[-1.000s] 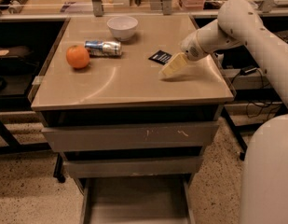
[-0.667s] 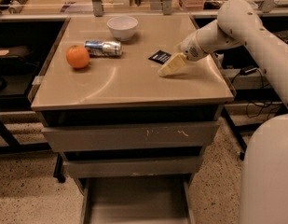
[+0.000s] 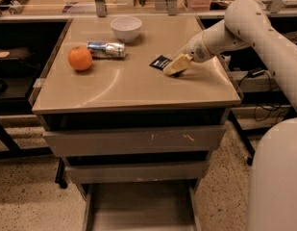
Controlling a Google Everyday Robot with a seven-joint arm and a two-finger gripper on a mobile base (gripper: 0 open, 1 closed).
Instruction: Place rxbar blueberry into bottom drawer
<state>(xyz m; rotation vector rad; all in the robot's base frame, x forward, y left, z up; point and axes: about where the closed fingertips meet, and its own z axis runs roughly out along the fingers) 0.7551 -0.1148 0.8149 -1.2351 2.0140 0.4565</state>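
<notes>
We find ourselves in a lab-like workroom: a grey metal drawer cabinet (image 3: pixel 133 88) stands on a speckled floor (image 3: pixel 28 196), dark benches (image 3: pixel 18 81) flank it, cables (image 3: pixel 257 110) hang at the right edge, and a cluttered shelf (image 3: pixel 66 6) runs along the top of the frame. The robot's gripper (image 3: pixel 176 65) sits low over the cabinet top, just right of centre.

On the tan tabletop (image 3: pixel 129 88), a can (image 3: pixel 106 48) lies just front-left of the white bowl (image 3: pixel 126 28), an orange (image 3: pixel 80 58) farther front-left.
</notes>
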